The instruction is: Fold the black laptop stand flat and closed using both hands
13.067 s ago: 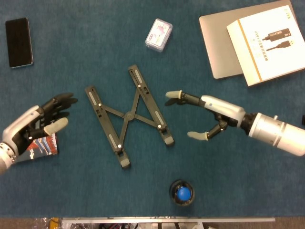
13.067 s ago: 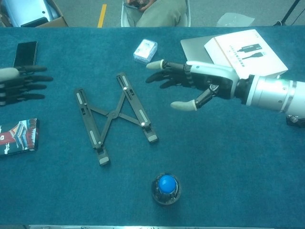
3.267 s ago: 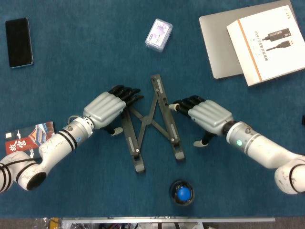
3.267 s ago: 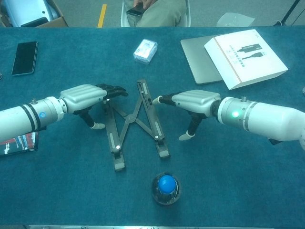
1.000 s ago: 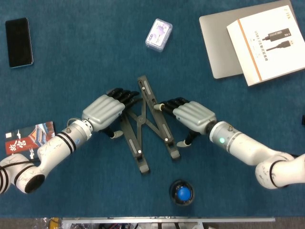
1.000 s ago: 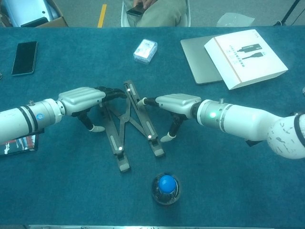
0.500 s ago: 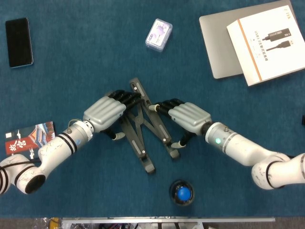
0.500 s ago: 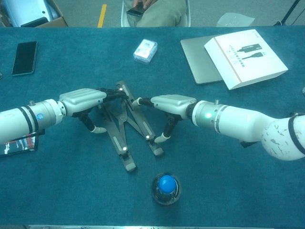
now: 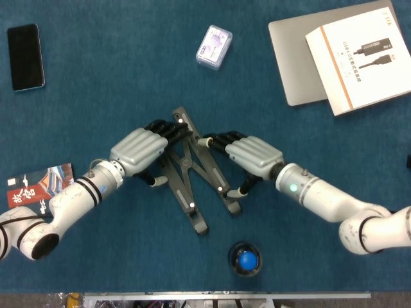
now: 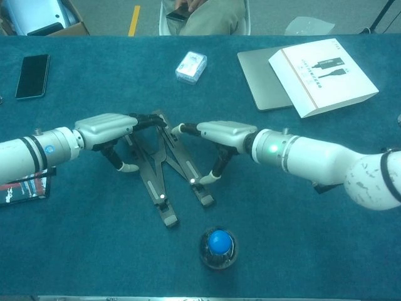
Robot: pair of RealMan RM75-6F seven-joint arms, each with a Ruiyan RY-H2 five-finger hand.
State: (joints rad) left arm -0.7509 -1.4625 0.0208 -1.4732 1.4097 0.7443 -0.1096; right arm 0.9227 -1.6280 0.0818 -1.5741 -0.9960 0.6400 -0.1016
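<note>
The black laptop stand (image 9: 192, 176) lies flat on the blue table, its two long bars side by side, joined by crossed links; in the chest view the stand (image 10: 164, 170) sits centre-left. My left hand (image 9: 138, 151) reaches its outstretched fingers over to the right bar's upper part, thumb down on the cloth. From the other side my right hand (image 9: 253, 154) pushes on the right bar, fingertips near its top end and thumb by its lower end. Neither hand wraps around a bar. The chest view shows the left hand (image 10: 106, 128) and right hand (image 10: 225, 133) facing each other across the stand.
A dark bottle with a blue cap sits near the front edge, just below the stand. A small white box (image 9: 214, 46) lies behind it. A phone (image 9: 26, 56) is far left, a red booklet (image 9: 38, 187) under my left forearm, and a laptop (image 9: 298, 61) with a white box (image 9: 359, 58) far right.
Both hands have pushed inward, narrowing the stand's X since they reached it. The stand has also turned, its upper end swinging left and the left bar's lower end to the right.
</note>
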